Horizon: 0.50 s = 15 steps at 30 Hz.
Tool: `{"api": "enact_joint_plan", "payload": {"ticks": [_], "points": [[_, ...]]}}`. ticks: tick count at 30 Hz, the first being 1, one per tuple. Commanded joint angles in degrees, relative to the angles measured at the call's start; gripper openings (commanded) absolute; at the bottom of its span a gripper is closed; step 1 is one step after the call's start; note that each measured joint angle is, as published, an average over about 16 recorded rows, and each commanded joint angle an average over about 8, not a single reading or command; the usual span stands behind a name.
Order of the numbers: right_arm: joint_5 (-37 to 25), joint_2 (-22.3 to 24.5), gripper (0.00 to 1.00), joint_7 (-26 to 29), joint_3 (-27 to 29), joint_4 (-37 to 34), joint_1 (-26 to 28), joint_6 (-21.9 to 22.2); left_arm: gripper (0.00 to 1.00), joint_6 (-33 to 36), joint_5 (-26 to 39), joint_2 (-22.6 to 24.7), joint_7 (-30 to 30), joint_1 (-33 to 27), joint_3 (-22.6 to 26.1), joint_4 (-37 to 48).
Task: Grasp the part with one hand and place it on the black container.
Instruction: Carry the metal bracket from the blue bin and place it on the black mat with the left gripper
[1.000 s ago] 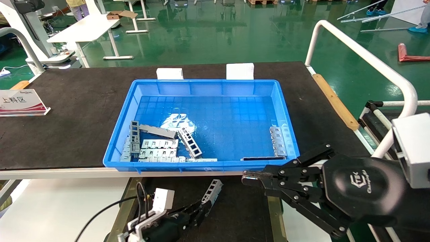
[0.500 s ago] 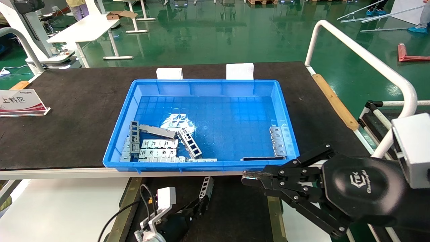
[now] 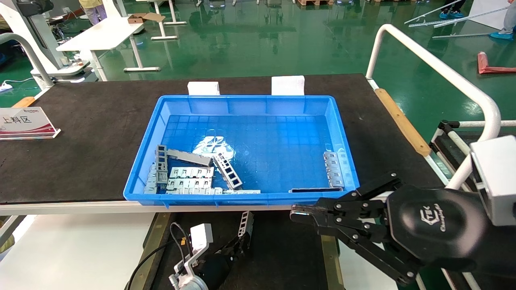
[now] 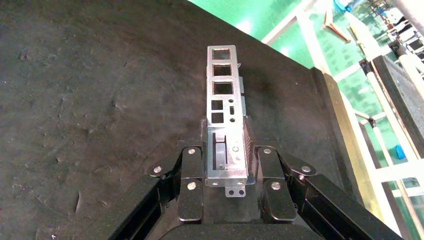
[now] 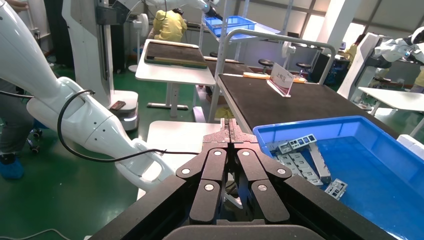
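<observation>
My left gripper (image 3: 238, 243) is shut on the part (image 3: 244, 224), a slim silver ladder-like strip with rectangular windows. It holds the part low over the black container (image 3: 282, 249), just below the table's front edge. In the left wrist view the part (image 4: 223, 100) sticks out forward from between the fingers (image 4: 192, 165), over the tray's matte dark floor (image 4: 90, 115); I cannot tell whether it touches the floor. My right gripper (image 3: 296, 213) is shut and empty, parked by the blue crate's near right corner; it also shows in the right wrist view (image 5: 229, 131).
The blue crate (image 3: 250, 102) stands on the black table with several grey parts (image 3: 189, 173) in its near left corner and more by its right wall (image 3: 333, 169). A sign (image 3: 24, 121) stands at the far left. A white rail (image 3: 435, 68) runs on the right.
My left gripper has moved forward and a little left with the part, which has turned from tilted to the right to nearly upright in the head view. The right arm has not moved.
</observation>
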Motion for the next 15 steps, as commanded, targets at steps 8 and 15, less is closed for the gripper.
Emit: {"api": "enact_joint_plan", "payload": {"ticks": [8,15], "points": [[0.0,0.0,0.84,0.0,0.0,0.0,0.0,0.0,0.75,0.5,0.4,1.1,0.6,0.3,-0.7,1.5],[0.0,0.0,1.00,0.0,-0.1,0.0,0.0,0.0,1.00,0.1,0.3,1.2,0.5,0.6,-0.9,1.4]]}}
